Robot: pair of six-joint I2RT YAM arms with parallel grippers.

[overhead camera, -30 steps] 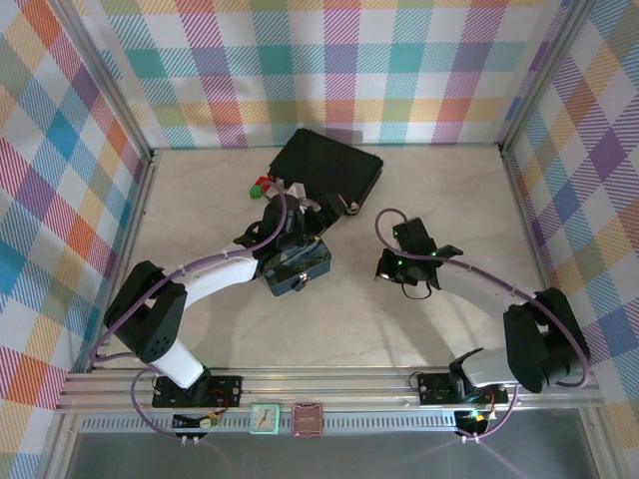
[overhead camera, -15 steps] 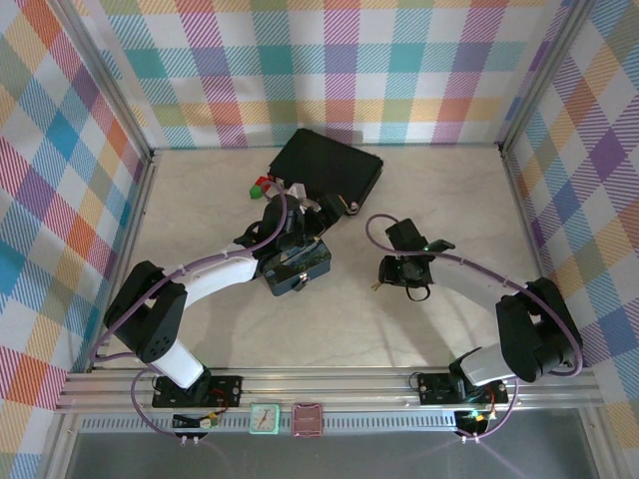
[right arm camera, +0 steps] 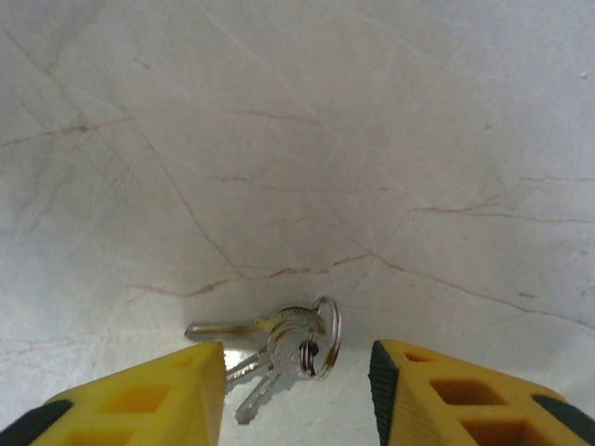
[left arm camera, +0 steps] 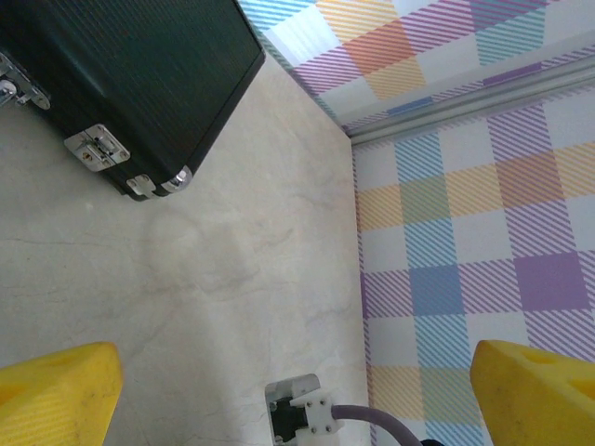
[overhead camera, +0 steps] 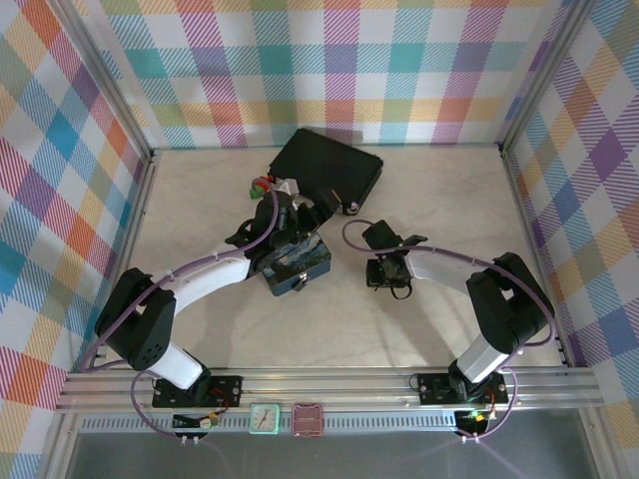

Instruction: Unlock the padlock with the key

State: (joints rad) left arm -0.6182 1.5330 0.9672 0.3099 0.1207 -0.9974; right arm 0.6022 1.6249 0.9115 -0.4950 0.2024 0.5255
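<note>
Key (right arm camera: 279, 342) on ring, flat on bench (right arm camera: 279, 139), between fingers of spread right gripper (right arm camera: 296, 372). Left gripper (left arm camera: 297, 390) spread, near black case (left arm camera: 121, 74).

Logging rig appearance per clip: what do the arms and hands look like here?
Left arm and right arm: white links, bulky black joints, lavender cables looping alongside. Both end in blocky yellow fingers.

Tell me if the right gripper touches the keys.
Cannot tell. Right wrist view: keys lie between the right gripper's open fingers, clear of one, but their blades reach the other's edge.
</note>
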